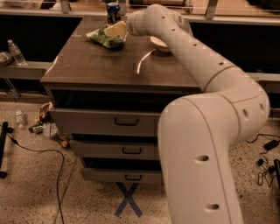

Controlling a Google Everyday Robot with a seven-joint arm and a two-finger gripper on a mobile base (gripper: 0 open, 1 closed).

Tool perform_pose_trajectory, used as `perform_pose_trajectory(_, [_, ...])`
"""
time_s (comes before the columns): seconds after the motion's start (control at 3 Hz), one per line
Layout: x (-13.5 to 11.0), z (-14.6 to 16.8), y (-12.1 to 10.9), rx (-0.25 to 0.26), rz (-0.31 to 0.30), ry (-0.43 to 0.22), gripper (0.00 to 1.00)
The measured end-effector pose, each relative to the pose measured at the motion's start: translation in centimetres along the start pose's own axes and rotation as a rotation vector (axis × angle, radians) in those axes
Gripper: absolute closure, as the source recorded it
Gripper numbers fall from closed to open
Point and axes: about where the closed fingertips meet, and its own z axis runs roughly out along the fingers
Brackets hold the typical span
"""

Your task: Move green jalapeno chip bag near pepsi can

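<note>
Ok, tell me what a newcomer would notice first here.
The big white robot arm fills the right foreground and reaches across the top of the drawer cabinet. Its gripper is at the green jalapeno chip bag at the back left of that top, with the pepsi can just behind at the back edge.
</note>
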Motion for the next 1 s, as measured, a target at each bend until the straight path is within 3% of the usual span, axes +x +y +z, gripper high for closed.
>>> perform_pose_trajectory(0.33, [-1.6, -6.6, -3.5, 0.041, -0.014, -0.001, 0.00])
perform_pose_trajectory(0.67, [-2.6, -13.2, -7.2, 0.120, -0.015, 0.001, 0.00])
perform_pose_trajectory(1.0, [-2.4, -13.6, -7.0, 0.120, -0.013, 0.009, 0.00])
